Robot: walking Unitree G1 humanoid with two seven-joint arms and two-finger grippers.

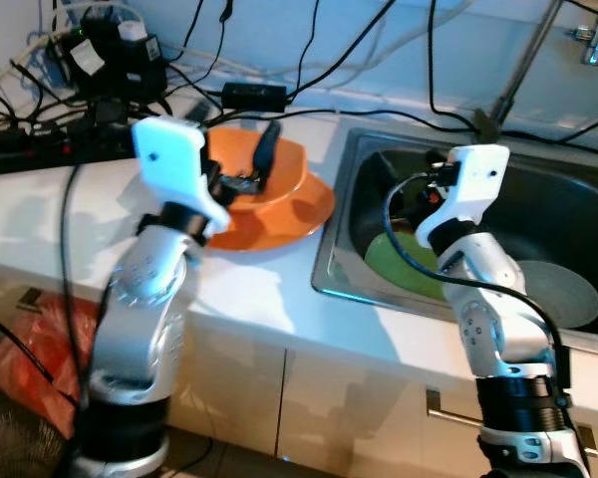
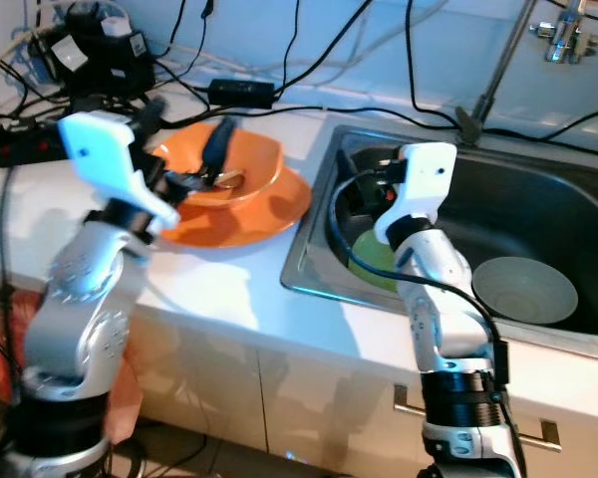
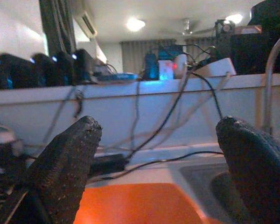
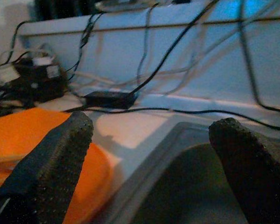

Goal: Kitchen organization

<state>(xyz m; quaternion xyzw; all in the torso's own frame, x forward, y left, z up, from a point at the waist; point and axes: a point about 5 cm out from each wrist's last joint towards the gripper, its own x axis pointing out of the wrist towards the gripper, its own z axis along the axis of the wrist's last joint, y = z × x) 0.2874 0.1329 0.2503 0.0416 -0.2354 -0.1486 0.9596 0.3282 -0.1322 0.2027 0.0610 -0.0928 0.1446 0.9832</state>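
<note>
Left eye view: robot stands at a white kitchen counter [image 1: 269,284] with a stainless steel sink [image 1: 331,261] set into it on the robot's right; a flat orange plastic plate [image 1: 299,214] lies on the counter just beside the sink's edge, and a deep orange bowl [image 1: 284,164] sits on that plate; a small utensil or similar item seems to lie in the bowl, too blurred to identify; inside the sink, a lime-green plate [image 1: 399,261] near the front wall and a round grey dish [image 1: 568,289] further right. Left gripper [image 3: 161,172] hovers over the orange bowl, its two black fingers [image 3: 65,168] spread wide with nothing between them; right gripper [image 4: 154,163] is held above the sink's left end, over the green plate, likewise spread and empty. Judgement: the step in hand looks like an approach for collecting dishes, orange stack on one side and sink contents on the other; no grasp made yet. Next move would call for lowering one gripper so a finger passes inside a rim and the other outside, then closing; the bowl's wall looks the easier target than a flat plate edge. Hard to make out: the right gripper's fingertips are masked by its white wrist housing in the head views; black cables [image 1: 309,60] and a power strip [image 1: 40,149] clutter the back of the counter; the tap [image 2: 563,30] is cut off at the frame's top; wrist views are dim and soft.
</note>
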